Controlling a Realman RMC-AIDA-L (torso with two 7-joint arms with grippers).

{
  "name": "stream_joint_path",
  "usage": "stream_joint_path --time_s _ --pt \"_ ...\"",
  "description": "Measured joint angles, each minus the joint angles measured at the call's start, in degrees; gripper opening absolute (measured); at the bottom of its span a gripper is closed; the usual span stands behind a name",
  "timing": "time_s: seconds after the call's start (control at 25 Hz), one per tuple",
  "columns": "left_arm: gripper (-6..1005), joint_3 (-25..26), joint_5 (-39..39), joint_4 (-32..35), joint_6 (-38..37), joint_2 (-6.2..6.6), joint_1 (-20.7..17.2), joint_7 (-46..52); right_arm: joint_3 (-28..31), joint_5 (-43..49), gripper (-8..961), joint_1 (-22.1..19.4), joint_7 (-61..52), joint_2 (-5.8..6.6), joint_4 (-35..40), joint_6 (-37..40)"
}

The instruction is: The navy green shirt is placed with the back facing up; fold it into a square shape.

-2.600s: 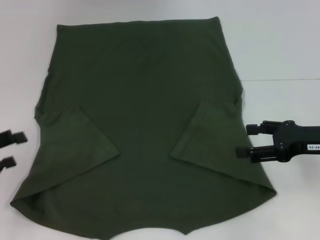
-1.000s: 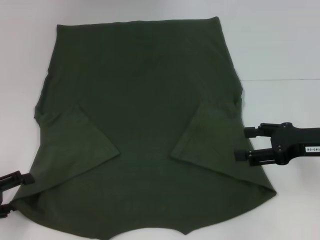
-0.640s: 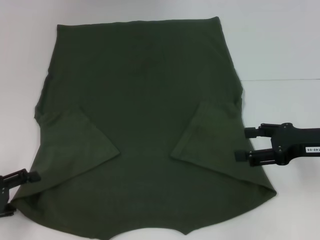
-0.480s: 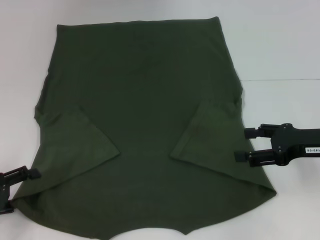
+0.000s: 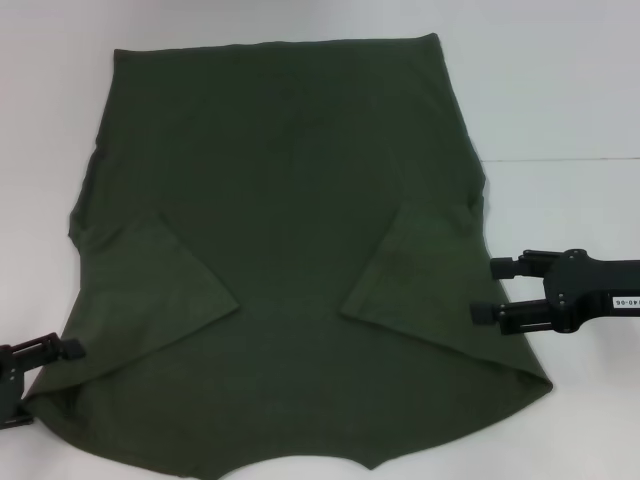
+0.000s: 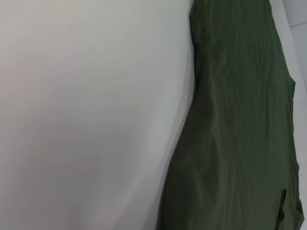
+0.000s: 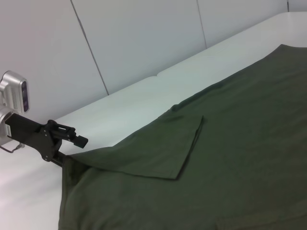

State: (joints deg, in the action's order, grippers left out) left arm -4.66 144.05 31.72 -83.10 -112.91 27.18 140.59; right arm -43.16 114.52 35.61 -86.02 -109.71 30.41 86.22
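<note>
Olive-green, soft matte short-sleeved shirt [image 5: 285, 250] lies flat on white table [image 5: 560, 90], both sleeves folded inward. Left gripper [image 5: 35, 385] straddles near-left corner, jaws apart, nothing pinched; right gripper [image 5: 485, 290] spread at right edge. Next, probably: close on both edges, then lift and fold.
</note>
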Motion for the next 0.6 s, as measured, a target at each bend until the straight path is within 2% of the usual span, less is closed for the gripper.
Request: stream_joint_path --time_s 0.48,0.6 --pt "744 0.06 0.01 0.06 -0.03 -0.07 -0.21 0.04 0.00 0.00 946 -0.11 -0.11 -0.23 0.00 0.35" --pt "622 0.10 0.00 0.07 0.14 -0.12 -0.21 0.04 -0.03 0.00 946 -0.11 -0.11 -0.29 0.00 0.35"
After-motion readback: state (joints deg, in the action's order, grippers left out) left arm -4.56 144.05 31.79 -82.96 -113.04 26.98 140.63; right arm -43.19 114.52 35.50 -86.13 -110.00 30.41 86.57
